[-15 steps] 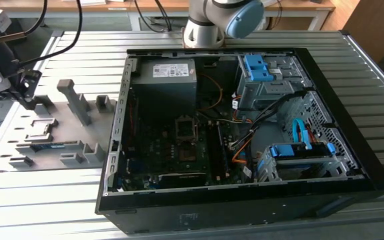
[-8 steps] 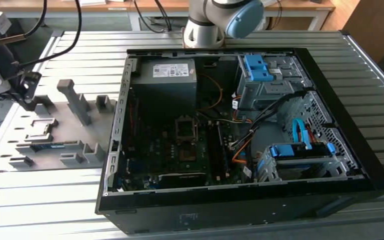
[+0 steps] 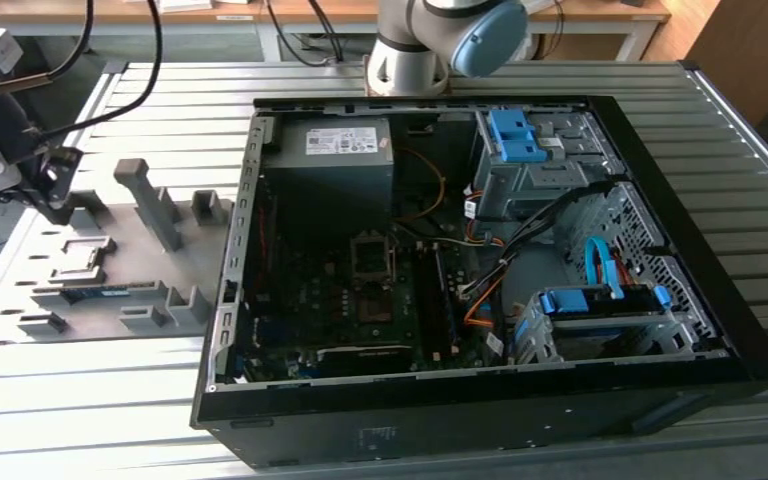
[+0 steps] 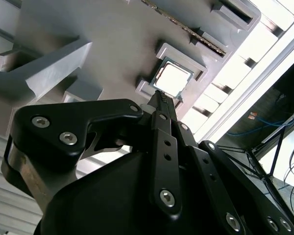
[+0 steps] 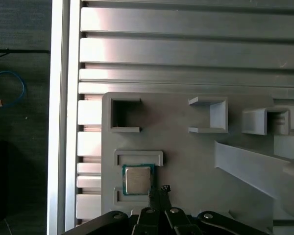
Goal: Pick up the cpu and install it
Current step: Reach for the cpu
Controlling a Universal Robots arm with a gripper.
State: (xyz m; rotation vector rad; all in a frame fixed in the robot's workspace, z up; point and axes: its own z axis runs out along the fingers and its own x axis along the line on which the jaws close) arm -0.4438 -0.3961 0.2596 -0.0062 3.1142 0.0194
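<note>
Found cpu [image 5: 138,179] lying flat, metal top up, in a square nest close to the edge of the tray [image 5: 186,161]; untouched, not yet lifted

Read gripper [image 5: 159,191] as closed: tips together, nothing held

Logged gripper above the tray, tips just beside the cpu's nest on the side away from the tray's edge, apart from the chip

Noted case [image 3: 728,310] well apart from the tray's cpu corner

Judged step in hand: lining up for the pick, early in the task

To do it well, by judgement only:
- centre over the cpu itself, not over the nest wall
- spread the tips wider than the chip before any descent, to avoid landing on the lid
- square the tips to two opposite chip edges, on sides left open by the nest walls
- descend straight and slow, stopping short of the tray floor
- pinch lightly on the edges only; thin part, likely to tilt or skate under an off-centre squeeze
- lift level, to clear the nest without catching
</note>
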